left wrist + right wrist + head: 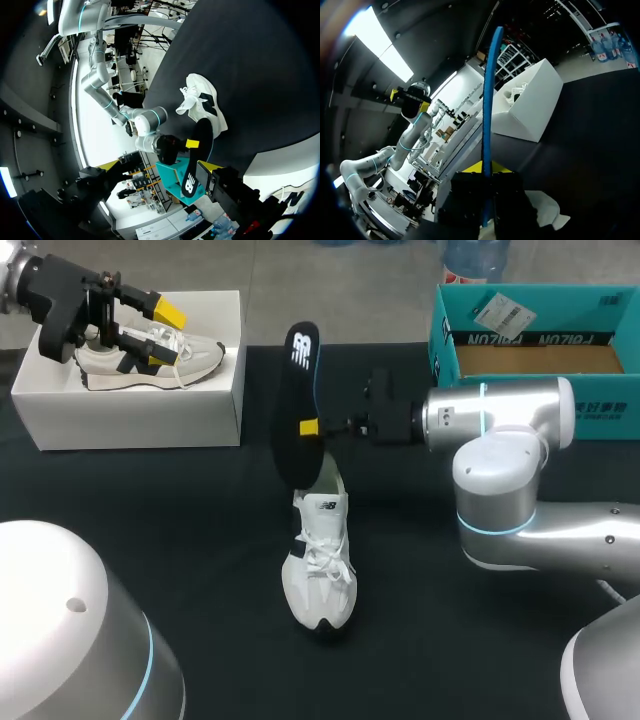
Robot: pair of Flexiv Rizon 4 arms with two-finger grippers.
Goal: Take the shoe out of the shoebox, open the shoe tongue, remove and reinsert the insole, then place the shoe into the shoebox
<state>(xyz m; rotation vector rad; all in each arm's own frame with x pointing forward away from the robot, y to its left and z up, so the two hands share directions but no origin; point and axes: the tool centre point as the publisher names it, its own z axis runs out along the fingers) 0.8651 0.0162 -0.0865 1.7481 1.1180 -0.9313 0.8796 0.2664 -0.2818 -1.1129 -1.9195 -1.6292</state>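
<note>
A black insole (pixel 298 400) with a blue edge stands upright above the table, and my right gripper (pixel 312 427) is shut on its lower half. Just below it a white shoe (pixel 322 560) lies on the black table, toe towards the front. In the right wrist view the insole (pixel 487 125) shows edge-on between the fingers. A second, beige shoe (pixel 150 360) rests in the white shoebox (pixel 130 410) at the back left. My left gripper (pixel 163 335) hangs open over that shoe, holding nothing. The left wrist view shows the white shoe (pixel 202 100) and the insole (pixel 197 160).
A teal cardboard box (pixel 530 330) with a paper slip inside stands at the back right, behind my right arm. Black cloth covers the table (pixel 180 540).
</note>
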